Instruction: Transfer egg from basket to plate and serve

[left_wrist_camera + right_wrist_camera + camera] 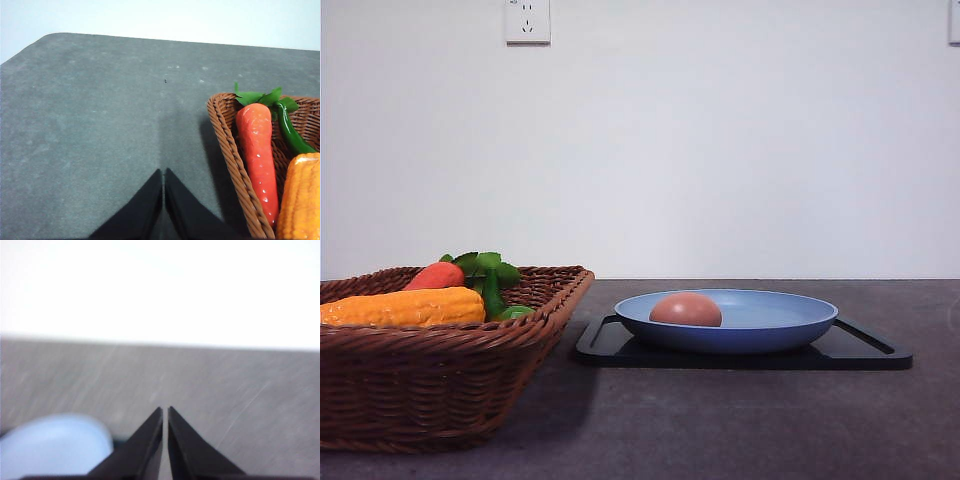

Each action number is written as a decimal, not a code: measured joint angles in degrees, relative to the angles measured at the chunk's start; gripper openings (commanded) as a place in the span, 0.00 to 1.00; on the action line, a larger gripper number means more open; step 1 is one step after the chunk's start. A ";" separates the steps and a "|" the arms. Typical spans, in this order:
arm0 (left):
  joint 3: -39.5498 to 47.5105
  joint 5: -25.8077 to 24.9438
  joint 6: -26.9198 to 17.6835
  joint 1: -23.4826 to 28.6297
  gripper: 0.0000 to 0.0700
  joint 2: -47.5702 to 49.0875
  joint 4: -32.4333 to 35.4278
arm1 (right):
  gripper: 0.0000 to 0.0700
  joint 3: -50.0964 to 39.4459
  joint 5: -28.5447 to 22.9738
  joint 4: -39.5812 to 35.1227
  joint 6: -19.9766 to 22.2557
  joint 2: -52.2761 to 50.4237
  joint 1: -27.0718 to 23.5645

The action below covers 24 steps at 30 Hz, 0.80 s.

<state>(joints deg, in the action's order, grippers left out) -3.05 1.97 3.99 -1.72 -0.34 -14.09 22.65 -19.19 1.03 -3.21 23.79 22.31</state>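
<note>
The egg [686, 310] already lies in the plate [790, 325], a little toward the plate's left side, so the transfer out of the basket [440, 385] looks done. The plate sits on a flat black tray [870, 352], which rests on the dark desk [720, 420]. What seems left is the serving (most likely moving the plate, or tray and plate together), and nothing in the front view shows that step begun.

The basket holds 3 things I can make out: a corn cob [405, 307], a carrot [435, 276] and a green pepper [290, 132] with leaves at the carrot's top.

The left tool [164, 172] has its 2 black tips pressed together with nothing between them, hanging over bare desk just beside the basket's corner. The right tool [165, 410] is likewise closed and empty, and the blurred blue rim of the plate [50, 447] lies near it on 1 side; that picture is smeared, so finer detail is hard to read.

For room to move: the basket's flaring rim comes close to the tray's left edge, leaving only a narrow gap there. The desk in front of the tray and to its right is open. In the left wrist view the desk's rounded corner is well apart from the basket, with bare surface between.
</note>
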 measured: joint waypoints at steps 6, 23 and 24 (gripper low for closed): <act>0.00 -0.01 0.00 0.00 0.00 0.00 0.00 | 0.00 -7.43 4.41 0.46 0.06 -11.02 -8.66; 0.00 -0.01 0.00 0.00 0.00 0.00 0.00 | 0.00 -20.19 19.66 1.28 0.04 -17.55 -14.43; 0.00 -0.01 0.00 0.00 0.00 0.00 0.00 | 0.00 -20.43 19.67 1.30 -0.01 -17.55 -14.43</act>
<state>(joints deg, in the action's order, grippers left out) -3.05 1.96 3.99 -1.72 -0.34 -14.09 2.22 0.48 2.33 -3.22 6.24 7.88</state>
